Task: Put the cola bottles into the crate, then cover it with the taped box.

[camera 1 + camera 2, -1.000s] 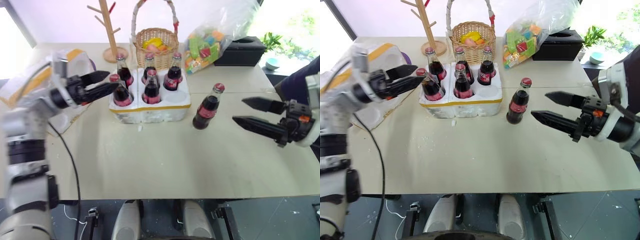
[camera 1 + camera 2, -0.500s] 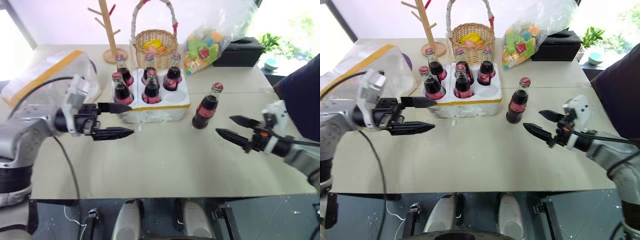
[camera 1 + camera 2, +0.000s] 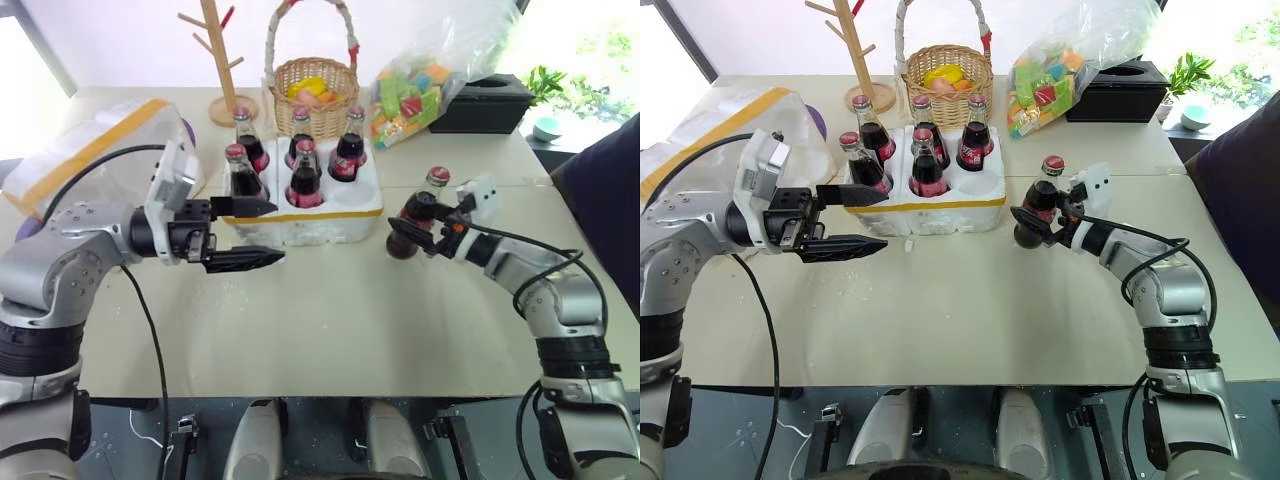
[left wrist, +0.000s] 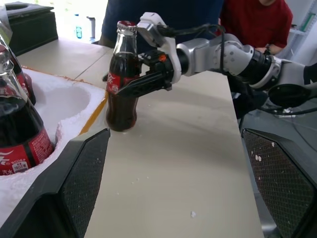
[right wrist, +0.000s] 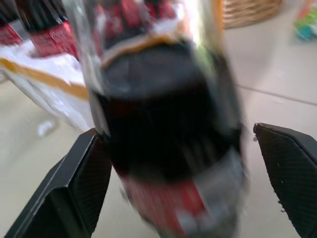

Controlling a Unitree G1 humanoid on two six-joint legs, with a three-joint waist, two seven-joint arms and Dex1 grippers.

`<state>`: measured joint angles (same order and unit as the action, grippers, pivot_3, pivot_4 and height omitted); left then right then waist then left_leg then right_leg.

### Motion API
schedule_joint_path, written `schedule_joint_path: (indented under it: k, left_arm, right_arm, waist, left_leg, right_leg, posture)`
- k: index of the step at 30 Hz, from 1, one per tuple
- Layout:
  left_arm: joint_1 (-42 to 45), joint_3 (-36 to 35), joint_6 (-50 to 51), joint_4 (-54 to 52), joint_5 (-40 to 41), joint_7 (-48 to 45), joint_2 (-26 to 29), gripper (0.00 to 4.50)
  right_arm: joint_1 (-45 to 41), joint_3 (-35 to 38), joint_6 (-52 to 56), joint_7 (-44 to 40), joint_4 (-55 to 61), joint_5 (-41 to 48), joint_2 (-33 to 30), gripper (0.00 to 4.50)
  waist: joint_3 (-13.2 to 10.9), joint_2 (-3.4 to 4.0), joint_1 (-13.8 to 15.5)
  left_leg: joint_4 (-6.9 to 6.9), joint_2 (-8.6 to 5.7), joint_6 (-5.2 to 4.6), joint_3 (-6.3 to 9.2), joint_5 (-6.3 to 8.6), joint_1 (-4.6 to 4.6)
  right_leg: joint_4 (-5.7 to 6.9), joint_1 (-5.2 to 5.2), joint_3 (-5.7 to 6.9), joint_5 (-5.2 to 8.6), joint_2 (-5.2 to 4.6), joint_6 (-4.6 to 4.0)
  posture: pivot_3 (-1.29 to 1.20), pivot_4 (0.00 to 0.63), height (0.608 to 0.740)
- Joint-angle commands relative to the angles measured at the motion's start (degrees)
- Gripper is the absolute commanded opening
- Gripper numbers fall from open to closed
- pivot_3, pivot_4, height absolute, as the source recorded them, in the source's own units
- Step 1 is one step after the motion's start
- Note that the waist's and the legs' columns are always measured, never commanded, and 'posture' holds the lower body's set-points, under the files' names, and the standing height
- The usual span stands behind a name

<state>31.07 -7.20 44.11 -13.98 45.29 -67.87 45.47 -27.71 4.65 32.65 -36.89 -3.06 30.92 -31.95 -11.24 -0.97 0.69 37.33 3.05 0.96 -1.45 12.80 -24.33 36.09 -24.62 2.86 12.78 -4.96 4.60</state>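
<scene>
The crate (image 3: 300, 212) sits mid-table with several cola bottles (image 3: 303, 175) standing in its holes; its near right hole (image 3: 350, 194) is empty. One loose cola bottle (image 3: 428, 188) stands upright on the table to the crate's right. My right gripper (image 3: 408, 215) is open, with a finger on each side of this bottle's body (image 5: 168, 124). My left gripper (image 3: 278, 232) is open and empty, level in front of the crate's left end. The taped box (image 3: 80, 155) lies at far left, behind my left arm.
Behind the crate stand a wicker basket (image 3: 312, 90) and a wooden peg stand (image 3: 215, 50). A clear bag of coloured blocks (image 3: 420, 80) and a black box (image 3: 482, 100) lie at back right. A person's dark sleeve (image 3: 610, 165) shows at the right edge.
My right gripper has moved in toward the loose bottle and now straddles it. My left gripper pulled back from the crate's front left bottle early on, then held still.
</scene>
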Motion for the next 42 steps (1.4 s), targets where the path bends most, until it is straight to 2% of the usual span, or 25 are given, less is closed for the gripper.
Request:
schedule_joint_path:
  k: [1, 3, 7, 13, 19, 25, 30, 32, 34, 38, 42]
  left_arm:
    - [0.8, -0.7, -0.7, -1.4, 0.4, 0.6, 0.5, 4.5]
    - [0.6, -1.3, -0.3, -1.7, 0.9, 1.1, 0.7, 4.5]
    - [-0.3, -4.5, -0.2, -1.8, 1.5, 3.2, 1.8, 4.5]
    - [-1.7, -7.2, -0.3, -1.9, 2.4, 5.4, 2.4, 4.5]
    - [-2.5, -7.0, -1.7, -2.0, 1.7, 6.1, 2.1, 4.5]
    - [-3.4, -7.5, -2.3, -2.3, 2.0, 6.8, 2.4, 4.5]
    - [-4.0, -8.1, -2.4, -2.2, 2.1, 7.1, 2.7, 4.5]
    - [-4.7, -8.5, -2.6, -2.0, 1.8, 6.9, 3.0, 4.5]
    - [-5.4, -9.0, -2.5, -1.5, 1.5, 6.7, 3.8, 4.5]
    - [-9.1, -13.4, -2.4, -0.3, 0.6, 4.4, 9.4, 4.5]
    - [-17.4, -25.0, -1.1, 4.1, -1.2, -4.4, 21.2, 4.5]
  right_arm:
    - [-1.7, 0.6, -1.4, -0.5, -0.9, -1.1, 1.0, 3.67]
    - [-1.5, 1.4, -1.2, -1.6, 1.0, -0.3, 0.9, 2.8]
    - [-6.3, 7.9, 4.8, -3.8, 9.5, 9.6, -1.5, 2.79]
    - [-18.4, 7.4, 8.4, -3.5, 7.8, 13.0, 0.0, 2.79]
    - [-25.4, -1.1, 3.5, -4.1, -1.7, 3.8, 4.7, 2.79]
    - [-25.7, -6.7, -1.9, -5.3, -9.0, -3.7, 8.5, 2.79]
    - [-25.2, -12.2, -6.7, -5.2, -14.4, -12.4, 9.1, 2.79]
    - [-25.7, -13.2, -6.0, -3.7, -18.0, -15.0, 9.7, 3.81]
    - [-25.4, -13.3, -6.8, -4.6, -17.4, -15.8, 9.5, 4.44]
    - [-22.6, -9.9, -1.9, -8.5, -6.5, -11.9, 5.2, 4.44]
    - [-17.3, -2.5, 8.6, -14.0, 9.9, -2.4, -4.6, 4.44]
  waist:
    - [0.0, 0.0, 0.0]
    - [0.0, 0.0, -0.1]
    - [-0.1, 0.15, -0.2]
    - [-0.2, 0.29, -1.3]
    - [-0.2, 0.26, -1.4]
    - [-0.2, 0.25, -1.2]
    - [-0.2, 0.26, -1.4]
    - [-0.2, 0.26, -1.4]
    - [-0.2, 0.25, -1.4]
    - [-0.2, 0.25, -1.4]
    - [-0.2, 0.25, -1.4]
  left_leg:
    - [0.0, 0.0, 0.0, 0.0, 0.0, 0.0]
    - [0.0, 0.0, 0.0, 0.0, 0.0, 0.0]
    - [-0.07, 0.01, 0.0, 0.0, 0.0, -0.04]
    - [-0.12, 0.02, 0.0, -0.01, 0.0, -0.04]
    - [-0.13, 0.02, 0.0, -0.02, 0.0, -0.05]
    - [-0.13, 0.0, 0.01, -0.03, -0.01, -0.19]
    - [-0.15, 0.01, 0.01, -0.05, -0.01, -0.17]
    - [-0.16, 0.01, 0.02, -0.05, -0.01, -0.16]
    - [-0.15, 0.01, 0.03, -0.05, -0.01, -0.16]
    - [-0.16, 0.02, 0.03, -0.05, -0.02, -0.13]
    - [-0.25, 0.03, 0.04, -0.08, -0.01, -0.19]
  right_leg:
    - [0.0, 0.0, 0.0, 0.0, 0.0, 0.0]
    - [0.0, 0.0, 0.0, 0.0, 0.0, 0.0]
    - [0.02, -0.09, 0.0, -0.01, 0.01, 0.02]
    - [0.08, -0.16, -0.01, -0.01, 0.03, 0.02]
    - [0.06, -0.15, -0.01, -0.01, 0.03, 0.02]
    - [0.04, -0.24, -0.01, -0.02, -0.01, 0.03]
    - [0.06, -0.26, -0.01, -0.02, 0.0, 0.03]
    - [0.07, -0.25, 0.0, -0.02, 0.0, 0.03]
    - [0.07, -0.25, -0.01, -0.02, -0.01, 0.03]
    - [0.08, -0.25, -0.01, -0.02, 0.0, 0.02]
    - [0.03, -0.35, 0.0, -0.01, -0.02, 0.02]
  posture:
    - [0.0, 0.15, 0.74]
    - [0.0, 0.15, 0.74]
    - [0.0, 0.15, 0.74]
    - [0.0, 0.15, 0.74]
    - [0.0, 0.15, 0.74]
    - [0.0, 0.15, 0.74]
    - [0.0, 0.15, 0.74]
    - [0.0, 0.15, 0.74]
    - [0.0, 0.15, 0.74]
    - [0.0, 0.15, 0.74]
    - [0.0, 0.15, 0.74]
